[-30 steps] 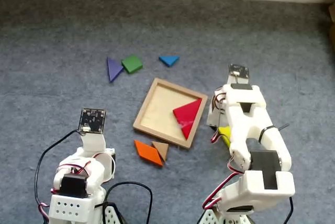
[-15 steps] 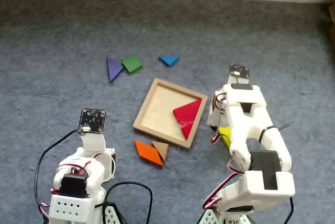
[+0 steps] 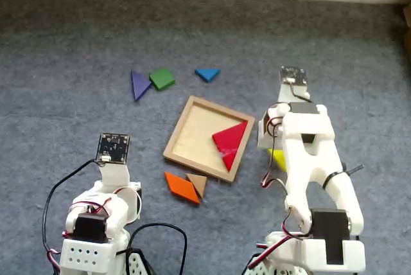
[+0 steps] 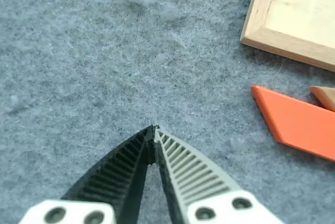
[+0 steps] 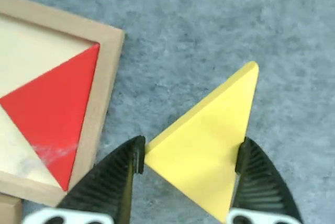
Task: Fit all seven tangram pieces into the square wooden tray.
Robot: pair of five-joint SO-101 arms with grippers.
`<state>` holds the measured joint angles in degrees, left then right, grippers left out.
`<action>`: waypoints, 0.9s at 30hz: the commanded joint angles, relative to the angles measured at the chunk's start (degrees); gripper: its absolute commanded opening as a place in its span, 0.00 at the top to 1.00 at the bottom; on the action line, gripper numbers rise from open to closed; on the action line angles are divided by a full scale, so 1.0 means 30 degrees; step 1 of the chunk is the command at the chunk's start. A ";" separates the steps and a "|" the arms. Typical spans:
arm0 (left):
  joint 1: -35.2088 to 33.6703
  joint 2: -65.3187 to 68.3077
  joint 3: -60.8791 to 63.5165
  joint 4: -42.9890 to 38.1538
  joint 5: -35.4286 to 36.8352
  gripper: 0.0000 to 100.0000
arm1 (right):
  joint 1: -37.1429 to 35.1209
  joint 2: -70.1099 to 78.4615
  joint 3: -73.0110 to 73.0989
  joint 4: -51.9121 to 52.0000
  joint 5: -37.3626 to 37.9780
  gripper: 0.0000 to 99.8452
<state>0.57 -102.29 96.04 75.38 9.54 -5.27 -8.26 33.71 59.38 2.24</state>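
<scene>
While the right arm's jaws clamp the yellow triangle (image 5: 207, 140) across two of its edges, spread about as wide as the piece, that triangle sits just beside the right rim of the wooden tray (image 3: 180, 127); whether it is off the surface I cannot tell. Inside the tray the red triangle (image 3: 230, 139) lies with one edge along that same rim, so the carry probably needs enough height to clear the rim and the red piece both. My judgement is that the wrist should turn the yellow piece until one of its shorter edges runs parallel to a free edge of the red one, then lower it flat. Since the grip spans a tapering shape, it could pivot or slip, so slow travel and a late release look wise. The left arm's jaws are closed together on nothing, over bare surface near the orange parallelogram (image 4: 298, 124), and can stay parked
</scene>
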 commanded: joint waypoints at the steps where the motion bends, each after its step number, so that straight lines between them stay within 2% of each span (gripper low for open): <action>1: -0.0220 -0.0513 0.0366 0.0117 -0.0059 0.99 | -0.1275 -0.1158 -0.0337 0.0132 0.2139 0.84; 8: -0.0220 -0.0513 0.0366 0.0117 -0.0059 0.99 | -0.3355 -0.0161 -0.2974 0.0044 0.5040 0.84; 15: -0.0220 -0.0513 0.0366 0.0117 -0.0059 0.99 | -0.4821 0.3648 -0.7487 0.0073 0.6652 0.84; 21: -0.0220 -0.0513 0.0366 0.0117 -0.0059 0.99 | -0.6432 0.6960 -1.0125 0.0132 0.9993 0.84; 27: -0.0220 -0.0513 0.0366 0.0117 -0.0059 0.99 | -0.7194 0.9099 -1.2000 0.0103 1.1634 0.84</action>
<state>0.57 -102.29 96.04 75.38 9.54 -25.49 18.81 2.59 59.38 34.77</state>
